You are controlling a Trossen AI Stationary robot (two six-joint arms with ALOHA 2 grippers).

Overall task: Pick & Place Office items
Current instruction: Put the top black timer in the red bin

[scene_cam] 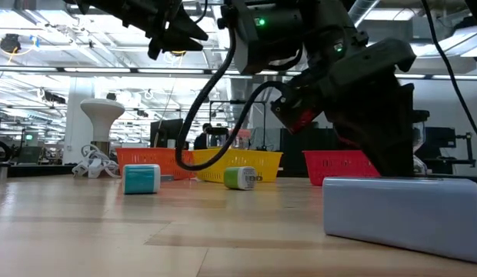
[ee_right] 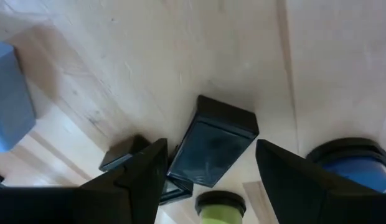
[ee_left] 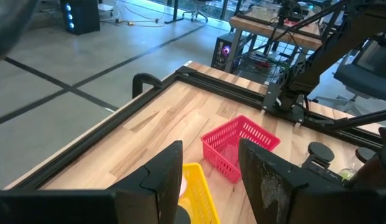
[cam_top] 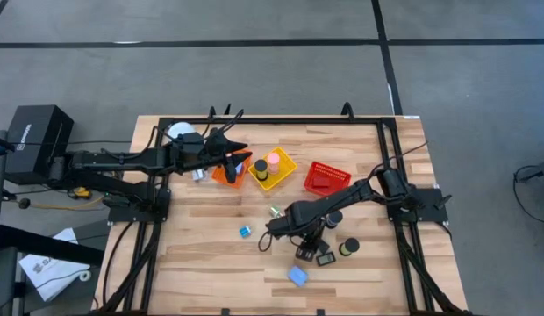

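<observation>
- The wooden table (cam_top: 202, 254) is carrying everything, with both arms working above it.
- The left gripper (cam_top: 239, 156) is hanging over the orange basket (cam_top: 223, 174), its fingers (ee_left: 165, 180) spread apart and holding nothing; the yellow basket (cam_top: 282, 167) is sitting just beside it and the red basket (ee_left: 233, 146) is lying farther ahead of it.
- The right gripper (ee_right: 208, 171) is pointing down at the table, fingers spread wide and empty, well apart from the red basket.
- A light-blue block (cam_top: 297, 276) is lying near the right gripper, on the table's front side; it is showing as the big pale block (scene_cam: 400, 211) in the low view.
- A black flat rectangle (ee_right: 211, 149) is lying directly under the right gripper, between its two fingers but not pinched.
- A black cylinder with a green band (cam_top: 350, 247) is standing just beside the right gripper.
- A small teal block (cam_top: 245, 231) is lying near the right gripper, toward the left arm.
</observation>
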